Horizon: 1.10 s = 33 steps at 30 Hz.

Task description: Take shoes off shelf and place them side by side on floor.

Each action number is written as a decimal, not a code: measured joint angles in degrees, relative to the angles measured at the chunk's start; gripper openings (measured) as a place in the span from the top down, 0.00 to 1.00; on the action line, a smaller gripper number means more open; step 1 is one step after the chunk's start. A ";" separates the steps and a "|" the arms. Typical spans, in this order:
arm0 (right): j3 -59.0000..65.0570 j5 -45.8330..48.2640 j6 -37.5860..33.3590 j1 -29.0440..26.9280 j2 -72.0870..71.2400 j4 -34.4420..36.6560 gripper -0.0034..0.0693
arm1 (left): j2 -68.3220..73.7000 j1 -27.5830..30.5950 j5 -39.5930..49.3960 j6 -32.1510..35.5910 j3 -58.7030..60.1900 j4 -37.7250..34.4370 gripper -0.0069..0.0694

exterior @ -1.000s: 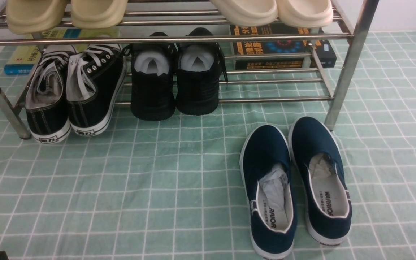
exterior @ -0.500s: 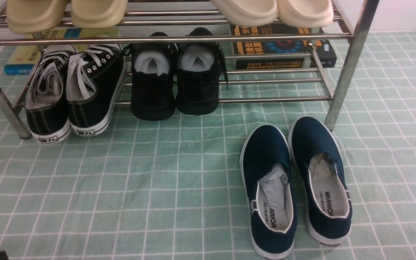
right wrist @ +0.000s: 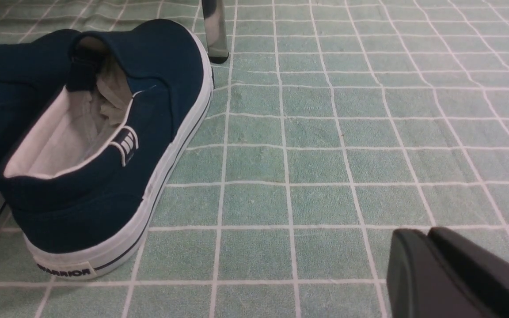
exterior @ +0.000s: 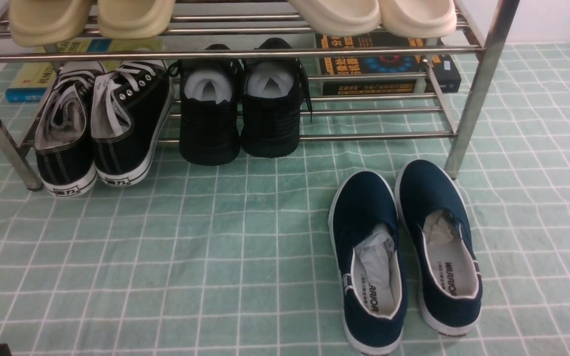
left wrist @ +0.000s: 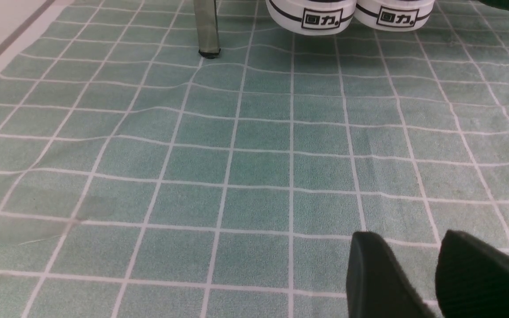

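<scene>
We see the navy slip-ons (exterior: 403, 252) parallel on the floor (exterior: 166, 257), nearest our right gripper (right wrist: 431, 265), which is nearly closed and empty.

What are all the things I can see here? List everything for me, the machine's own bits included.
Navy blue canvas slip-on shoes: two, navy with white soles, side by side on the floor, in front of the rack's right leg.
Black lace-up sneakers: two, black with white soles, lower tier, left.
All-black shoes: two, white stuffing, lower tier, middle.
Foam slippers: four, two tan at left, two cream at right, top tier.
Books: at least two, one dark, one yellow and blue, on the floor behind the rack.
Steel-tube shoe rack: one, shiny silver.
Green gridded floor: pale green, white lines.
Left gripper: black, jaws apart, empty.
Right gripper: black, jaws almost together, empty.
</scene>
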 joint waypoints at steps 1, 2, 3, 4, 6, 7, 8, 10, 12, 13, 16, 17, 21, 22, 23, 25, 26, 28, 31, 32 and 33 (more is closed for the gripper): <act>0.00 0.00 0.00 0.00 0.00 0.00 0.87 | 0.00 0.00 0.00 0.00 0.00 0.00 0.59; 0.00 0.00 0.00 0.00 0.00 0.00 0.87 | 0.00 0.00 0.00 0.00 0.00 0.00 0.59; 0.00 0.00 0.00 0.00 0.00 -0.02 0.86 | 0.00 0.00 0.00 0.00 0.00 0.00 0.59; 0.00 0.00 0.00 0.00 0.00 -0.02 0.86 | 0.00 0.00 0.00 0.00 0.00 0.00 0.59; 0.00 0.00 0.00 0.00 0.00 -0.02 0.86 | 0.00 0.00 0.00 0.00 0.00 0.00 0.59; 0.00 0.00 0.00 0.00 0.00 -0.02 0.85 | 0.00 0.00 0.00 0.00 0.00 0.00 0.59; 0.00 0.00 0.00 0.00 0.00 -0.02 0.85 | 0.00 0.00 0.00 0.00 0.00 0.00 0.59; 0.00 0.00 0.00 0.00 0.00 -0.02 0.85 | 0.00 0.00 0.00 0.00 0.00 0.00 0.59; 0.00 0.00 0.00 0.00 0.00 -0.02 0.84 | 0.00 0.00 0.00 0.00 0.00 0.00 0.59; 0.00 0.00 0.00 0.00 0.00 -0.02 0.84 | 0.00 0.00 0.00 0.00 0.00 0.00 0.59; 0.00 0.00 0.00 0.00 0.00 -0.02 0.84 | 0.00 0.00 0.00 0.00 0.00 0.00 0.59; 0.00 0.00 0.00 0.00 0.00 -0.02 0.84 | 0.00 0.00 0.00 0.00 0.00 0.00 0.59; 0.00 0.00 0.00 0.00 0.00 -0.02 0.82 | 0.00 0.00 0.00 0.00 0.00 0.00 0.59; 0.00 0.00 0.00 0.00 0.00 -0.02 0.82 | 0.00 0.00 0.00 0.00 0.00 0.00 0.59; 0.00 0.00 0.00 0.00 0.00 -0.02 0.82 | 0.00 0.00 0.00 0.00 0.00 0.00 0.59; 0.00 0.00 0.00 0.00 0.00 -0.02 0.82 | 0.00 0.00 0.00 0.00 0.00 0.00 0.59; 0.00 0.00 0.00 0.00 0.00 -0.02 0.82 | 0.00 0.00 0.00 0.00 0.00 0.00 0.59; 0.00 0.00 0.00 0.00 0.00 -0.02 0.81 | 0.00 0.00 0.00 0.00 0.00 0.00 0.59; 0.00 0.00 0.00 0.00 0.00 -0.02 0.81 | 0.00 0.00 0.00 0.00 0.00 0.00 0.59; 0.00 0.00 0.00 0.00 0.00 -0.02 0.81 | 0.00 0.00 0.00 0.00 0.00 0.00 0.59; 0.00 0.00 0.00 0.00 0.00 -0.02 0.81 | 0.00 0.00 0.00 0.00 0.00 0.00 0.59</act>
